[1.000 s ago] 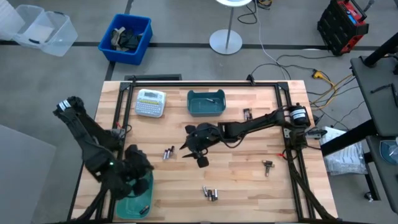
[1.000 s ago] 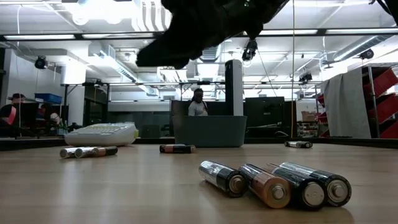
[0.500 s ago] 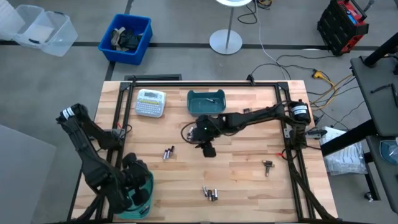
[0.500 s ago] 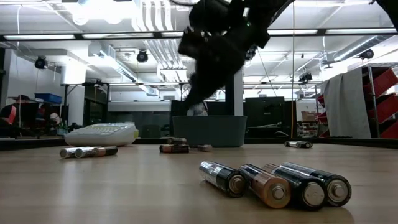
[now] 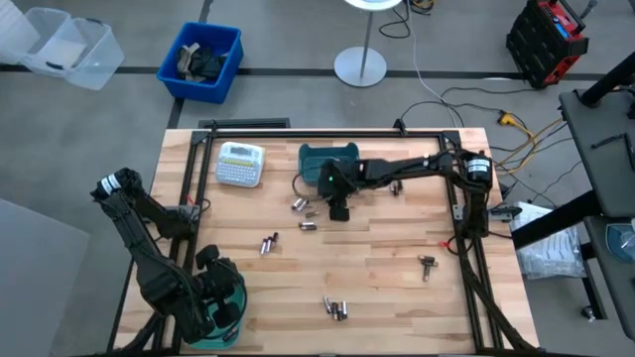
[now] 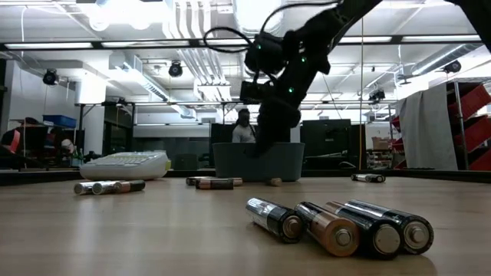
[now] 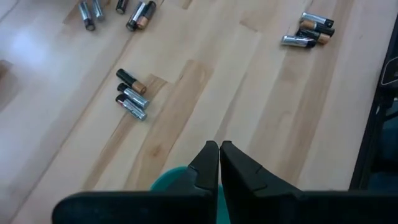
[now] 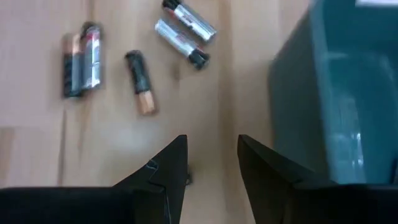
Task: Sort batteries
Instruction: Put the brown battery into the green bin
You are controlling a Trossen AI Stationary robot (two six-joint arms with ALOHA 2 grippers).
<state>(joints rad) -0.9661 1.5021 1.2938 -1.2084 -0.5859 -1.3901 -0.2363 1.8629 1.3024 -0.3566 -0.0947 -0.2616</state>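
Hovering beside the bin (image 5: 319,162), our right gripper (image 5: 338,210) spreads empty above loose batteries (image 5: 301,205); our left gripper (image 7: 219,148) rests pinched closed over another bin (image 5: 236,293).

The right arm reaches from its base at the 3 o'clock edge of the surface (image 5: 397,268) across toward 12 o'clock, bent sharply at the elbow, its wrist bent down. The right gripper (image 5: 338,209) hangs just above the wood, its two fingers (image 8: 163,168) spread apart with nothing between them. The left arm is folded back on itself at the 8 o'clock corner, elbow raised out past the edge. The left gripper (image 7: 219,147) points down at the 7 o'clock edge, its fingers (image 7: 208,163) pressed together.
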